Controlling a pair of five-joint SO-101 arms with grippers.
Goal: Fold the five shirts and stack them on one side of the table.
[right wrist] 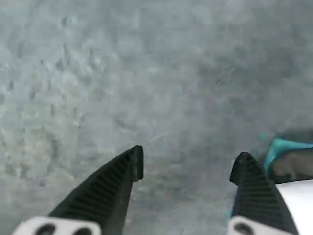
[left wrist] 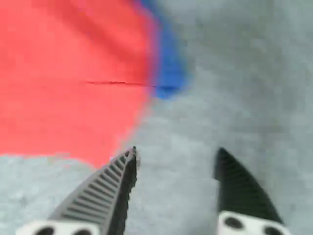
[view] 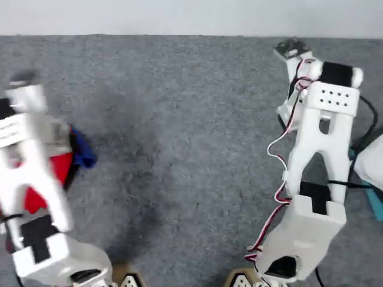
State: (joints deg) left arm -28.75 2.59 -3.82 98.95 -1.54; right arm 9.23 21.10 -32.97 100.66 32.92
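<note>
A red shirt [left wrist: 68, 78] lies flat on a blue shirt [left wrist: 168, 68], whose edge sticks out along one side. In the high view the red shirt [view: 57, 170] and the blue shirt [view: 82, 152] sit at the table's left edge, mostly covered by the left arm [view: 33, 173]. My left gripper [left wrist: 176, 156] is open just off the red shirt's edge, over bare grey cloth, holding nothing. My right gripper [right wrist: 188, 164] is open above the grey table surface with nothing between its fingers. The right arm [view: 320, 137] stands at the right side.
A teal piece [right wrist: 283, 147] and a white object [right wrist: 296, 196] lie beside the right gripper; in the high view, teal [view: 374, 206] and white [view: 371, 158] show at the right edge. The grey table cover [view: 179, 131] spreads between the arms.
</note>
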